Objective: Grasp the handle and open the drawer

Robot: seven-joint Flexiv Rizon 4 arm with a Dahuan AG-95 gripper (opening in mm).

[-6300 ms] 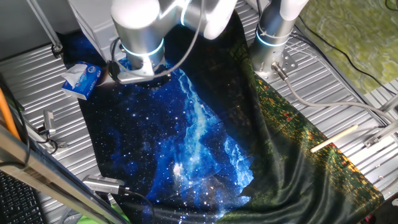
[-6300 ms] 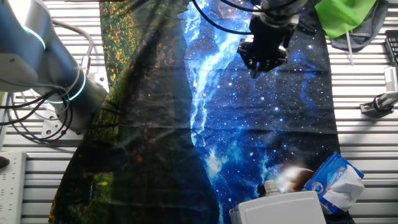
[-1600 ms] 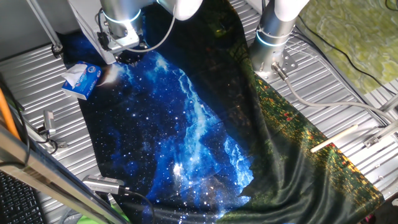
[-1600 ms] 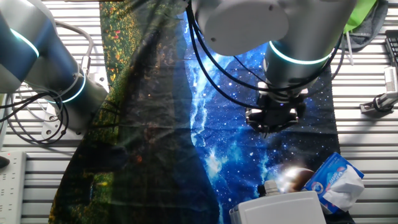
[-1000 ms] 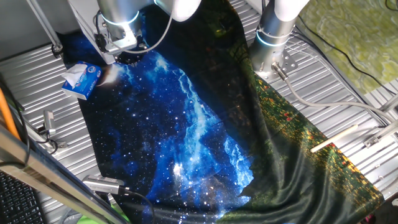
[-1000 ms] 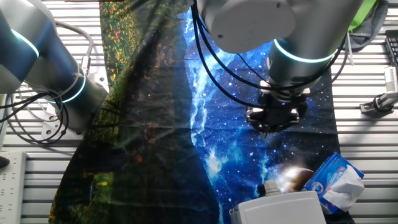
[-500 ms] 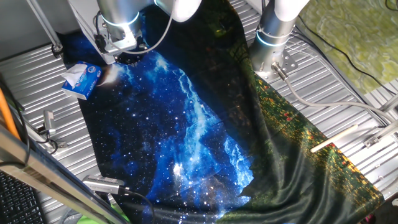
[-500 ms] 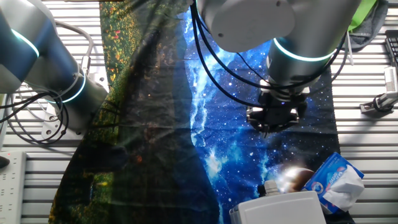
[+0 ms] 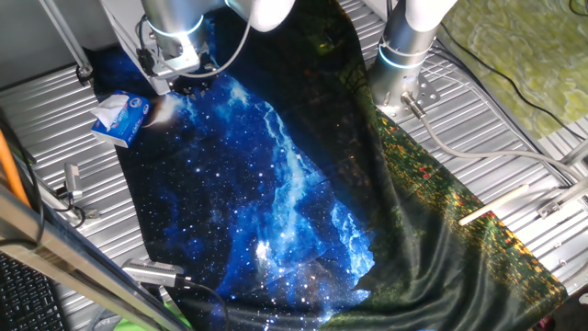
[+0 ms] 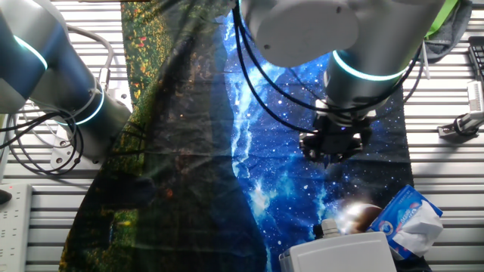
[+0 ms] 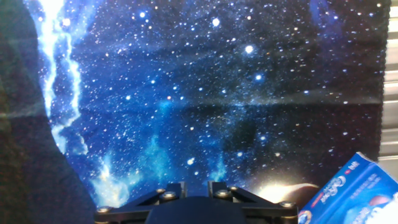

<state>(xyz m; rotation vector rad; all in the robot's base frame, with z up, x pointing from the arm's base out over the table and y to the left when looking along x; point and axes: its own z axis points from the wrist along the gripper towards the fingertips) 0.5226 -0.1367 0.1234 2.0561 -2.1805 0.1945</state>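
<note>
The drawer unit (image 10: 340, 253) is a pale grey-white box at the bottom edge of the other fixed view; only its top shows, and I cannot make out its handle. In one fixed view the arm hides most of the unit. My gripper (image 10: 330, 156) hangs over the starry blue cloth, a short way from the unit and apart from it. It also shows in one fixed view (image 9: 186, 85). In the hand view only the gripper's (image 11: 195, 186) dark base and two short finger stubs show, a small gap apart, with nothing between them.
A small blue-and-white carton (image 10: 408, 219) lies beside the unit; it also shows in one fixed view (image 9: 120, 118) and in the hand view (image 11: 351, 196). A second arm base (image 10: 72, 98) stands on the cloth's dark green side. Cables, a green cloth (image 10: 416, 19) and tools lie at the edges.
Over six seconds the gripper has travelled across the blue cloth towards the unit and carton. In the last second it has barely moved.
</note>
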